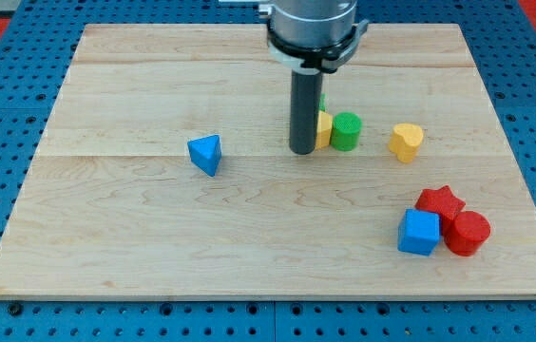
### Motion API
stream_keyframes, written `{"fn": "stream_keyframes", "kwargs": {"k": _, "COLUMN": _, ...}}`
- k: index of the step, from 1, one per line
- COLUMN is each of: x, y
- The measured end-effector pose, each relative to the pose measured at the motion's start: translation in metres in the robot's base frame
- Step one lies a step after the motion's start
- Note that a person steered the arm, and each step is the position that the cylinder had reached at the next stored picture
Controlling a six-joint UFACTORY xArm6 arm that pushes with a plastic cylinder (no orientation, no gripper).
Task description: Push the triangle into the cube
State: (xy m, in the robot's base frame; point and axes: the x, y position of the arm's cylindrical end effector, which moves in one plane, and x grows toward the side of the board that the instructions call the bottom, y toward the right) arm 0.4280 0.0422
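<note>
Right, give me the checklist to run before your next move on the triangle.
1. Blue triangle in plain sight, standing alone: ok.
2. Blue cube located, at the view's lower right, touching the red star and red cylinder: ok.
3. My tip on the triangle's far side from the cube: not ok; it stands right of the triangle, against the partly hidden yellow block.
4. Straight path from triangle to cube free of blocks: ok.
5. Green cylinder and yellow heart-like block off that path: ok, both lie above it.
6. Tip touching the yellow block: cannot tell.
</note>
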Motion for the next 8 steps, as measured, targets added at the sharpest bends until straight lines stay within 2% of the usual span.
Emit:
{"fn": "stream_keyframes", "kwargs": {"k": 2, "x": -0.034, "y": -0.208}}
{"fn": "stream_keyframes", "kwargs": {"k": 3, "x": 0.02, "y": -0.18}}
{"fn": "stream_keyframes", "kwargs": {"k": 4, "x": 0.035, "y": -0.081}}
{"fn": "stream_keyframes", "kwargs": {"k": 5, "x": 0.036, "y": -0.073}}
{"fn": "stream_keyframes", "kwargs": {"k": 6, "x": 0.029, "y": -0.136}}
{"fn": "stream_keyframes", "kwargs": {"k": 8, "x": -0.025, "y": -0.109}}
